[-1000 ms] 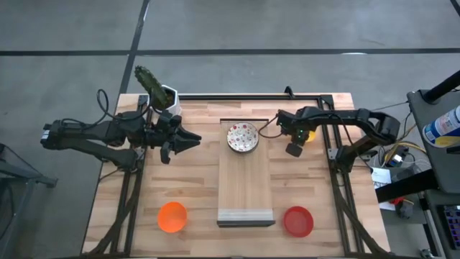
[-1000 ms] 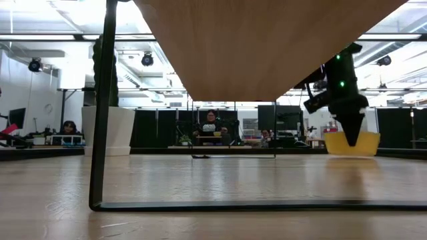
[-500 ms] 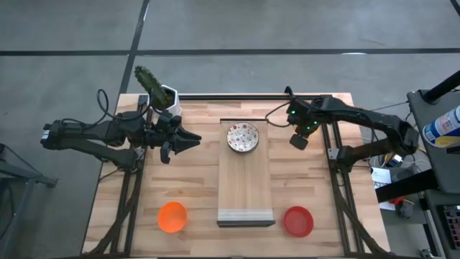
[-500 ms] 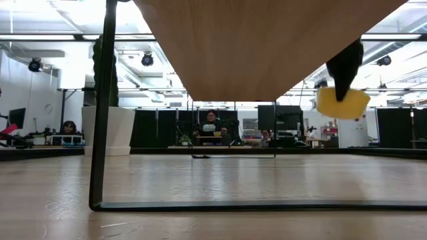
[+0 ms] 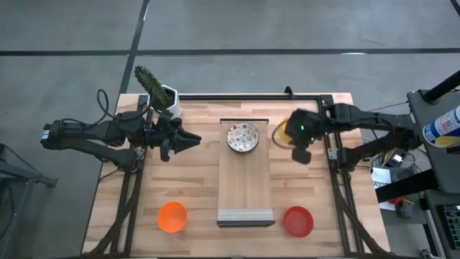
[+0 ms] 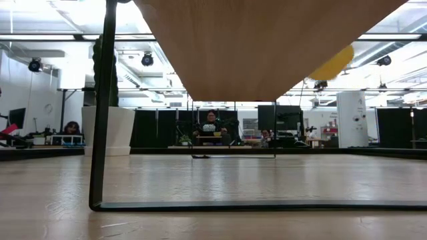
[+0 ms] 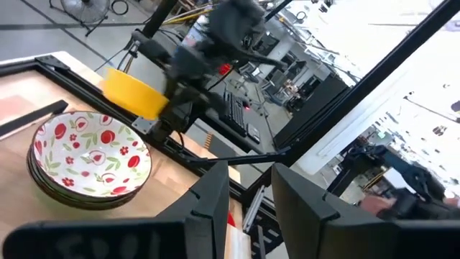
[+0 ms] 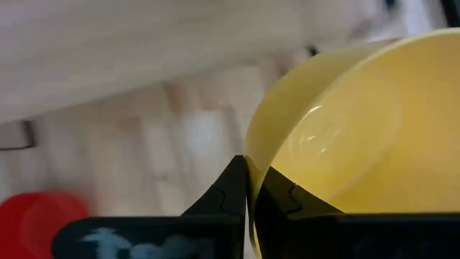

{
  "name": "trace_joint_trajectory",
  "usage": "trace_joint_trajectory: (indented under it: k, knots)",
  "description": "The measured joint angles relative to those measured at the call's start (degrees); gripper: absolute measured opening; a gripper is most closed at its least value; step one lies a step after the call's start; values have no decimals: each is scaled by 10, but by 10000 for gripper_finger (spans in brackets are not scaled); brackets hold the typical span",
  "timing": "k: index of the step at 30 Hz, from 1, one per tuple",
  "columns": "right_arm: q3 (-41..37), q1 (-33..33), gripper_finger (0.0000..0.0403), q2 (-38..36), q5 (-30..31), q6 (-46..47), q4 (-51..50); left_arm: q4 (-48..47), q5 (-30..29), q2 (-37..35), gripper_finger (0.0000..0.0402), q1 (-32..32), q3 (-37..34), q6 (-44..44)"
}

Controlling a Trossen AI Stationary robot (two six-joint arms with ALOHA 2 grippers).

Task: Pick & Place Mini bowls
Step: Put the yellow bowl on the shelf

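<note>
Raised off the table, yellow bowl [image 8: 345,137] stays pinched in right gripper [image 8: 250,188].

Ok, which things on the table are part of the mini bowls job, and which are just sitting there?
Part of the job: yellow bowl, pinched by its rim in the right gripper; speckled bowls, stacked on the wooden board; orange bowl; red bowl.

Just sitting there: cactus pot.

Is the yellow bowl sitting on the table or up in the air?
Up in the air. The right gripper is shut on the yellow bowl rim, and the low view shows it well above the table.
</note>
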Motion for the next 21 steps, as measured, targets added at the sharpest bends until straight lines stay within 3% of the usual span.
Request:
trace_joint_trajectory:
  k: [6,12,21]
  knots:
    - [55,137,8,40,56,41,13,0,5,1,100,-1,0,-15]
    - [86,268,8,119,86,-61,77,-4,20,2,100,-1,0,-6]
    - [204,338,8,307,121,-108,60,-10,47,3,100,0,0,-7]
